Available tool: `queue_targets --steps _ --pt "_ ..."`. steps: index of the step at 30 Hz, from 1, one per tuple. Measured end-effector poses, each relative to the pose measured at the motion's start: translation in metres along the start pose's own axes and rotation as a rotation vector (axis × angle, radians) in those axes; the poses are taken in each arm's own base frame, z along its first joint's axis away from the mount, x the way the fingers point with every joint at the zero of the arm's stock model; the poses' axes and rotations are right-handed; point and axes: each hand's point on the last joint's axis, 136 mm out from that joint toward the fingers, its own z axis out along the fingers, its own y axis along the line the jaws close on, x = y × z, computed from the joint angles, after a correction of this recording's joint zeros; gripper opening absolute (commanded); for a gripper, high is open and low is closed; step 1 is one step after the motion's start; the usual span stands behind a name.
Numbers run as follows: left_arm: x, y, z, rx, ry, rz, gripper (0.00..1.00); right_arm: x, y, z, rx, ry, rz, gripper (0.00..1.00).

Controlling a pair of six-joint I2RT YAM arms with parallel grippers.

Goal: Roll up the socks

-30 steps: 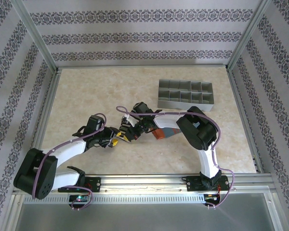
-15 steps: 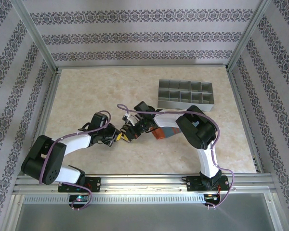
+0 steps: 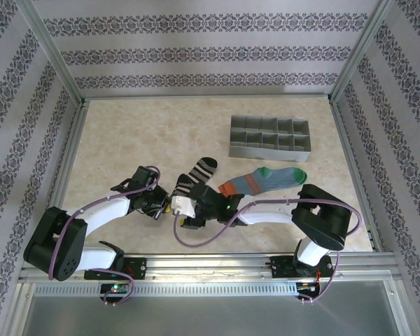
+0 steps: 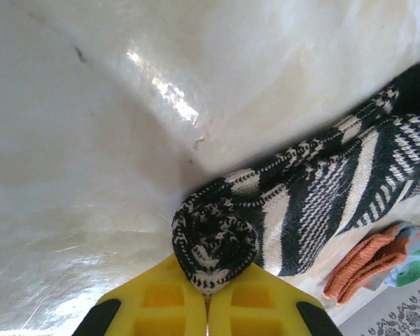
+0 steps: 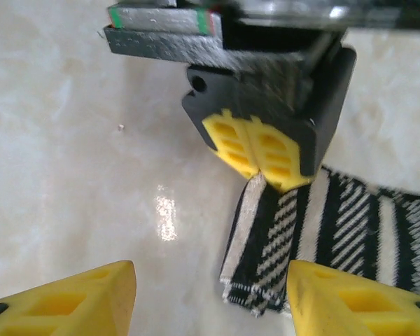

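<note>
Pale marble-looking table point(image 3: 126, 140) carries everything. A grey tray point(image 3: 269, 137) with compartments stands at the far right. In front of it the blue-teal sock point(image 3: 266, 180) lies flat, and to its left lies the black striped sock point(image 3: 198, 173). The left gripper point(image 4: 207, 311) pinches the rolled end of the black striped sock. The right gripper point(image 5: 210, 294) stands spread apart, and the same end lies between its fingers.

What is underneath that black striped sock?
Pale tabletop shows beside the black striped sock, whose curled end the left claw pinches. The spot directly beneath the fabric is covered, so nothing more can be told.
</note>
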Motion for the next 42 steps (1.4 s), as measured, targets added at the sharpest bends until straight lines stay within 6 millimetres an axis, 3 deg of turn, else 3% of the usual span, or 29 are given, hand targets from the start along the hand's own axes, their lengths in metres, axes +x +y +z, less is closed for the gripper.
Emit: queue_targets --steps 8,11,16,17,21,25,28,33,42 --pt "0.0 0.0 0.0 -0.015 0.004 -0.005 0.0 0.015 -0.012 0.032 0.188 0.126 -0.234 0.46" --pt "0.001 0.0 0.001 -0.017 0.007 -0.006 0.0 0.018 -0.018 0.038 0.219 0.154 -0.264 0.33" --pt "-0.001 -0.001 0.001 -0.017 -0.001 -0.005 0.0 0.02 -0.024 0.044 0.243 0.18 -0.278 0.02" --pt "-0.001 -0.001 0.0 -0.016 -0.004 -0.005 0.02 0.02 -0.024 0.044 0.244 0.18 -0.269 0.0" --pt "-0.002 -0.002 -0.003 -0.01 -0.013 -0.013 0.36 0.021 -0.023 0.045 0.209 0.167 -0.198 0.0" --pt "-0.007 -0.005 -0.014 0.017 -0.043 -0.036 0.55 0.021 -0.026 0.042 0.092 0.11 -0.055 0.0" --pt "-0.01 -0.01 -0.022 0.048 -0.059 -0.04 0.57 0.027 -0.032 0.039 0.001 0.08 0.091 0.0" --pt "-0.005 -0.016 -0.025 0.077 -0.034 -0.029 0.53 0.035 -0.045 0.031 -0.125 0.03 0.306 0.0" --pt "-0.004 -0.024 -0.011 0.117 -0.002 -0.014 0.51 0.038 -0.05 0.029 -0.317 -0.025 0.537 0.0"
